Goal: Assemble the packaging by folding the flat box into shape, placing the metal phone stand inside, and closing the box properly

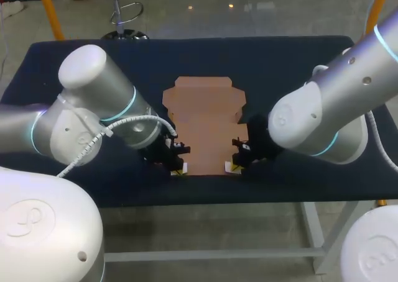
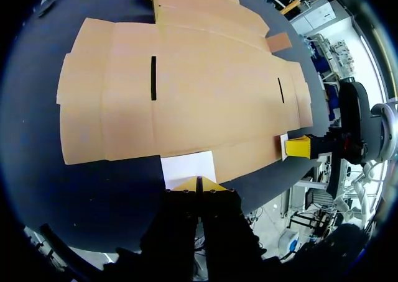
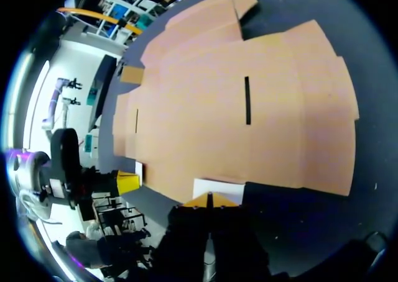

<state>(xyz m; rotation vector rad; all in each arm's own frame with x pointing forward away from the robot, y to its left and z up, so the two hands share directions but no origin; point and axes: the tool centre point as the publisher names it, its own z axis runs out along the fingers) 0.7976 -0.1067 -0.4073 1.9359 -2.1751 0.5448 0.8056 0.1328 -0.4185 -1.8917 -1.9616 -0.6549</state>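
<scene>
Nearest, left gripper (image 2: 199,184) and right gripper (image 3: 209,198), yellow tips of each pressed together on a white tab at the near edge of the flat brown cardboard box blank (image 1: 205,123). Beyond, lying fully unfolded on the dark-clothed table (image 1: 74,52); no metal stand in sight. Judged to be at the first fold: next calls for keeping the fingers shut and lifting a near flap along its crease.

Flat box (image 1: 204,123) — unfolded brown cardboard
It lies flat in the middle of the dark surface (image 1: 280,64) — two narrow slots cut through, flaps spread at its edges.
</scene>
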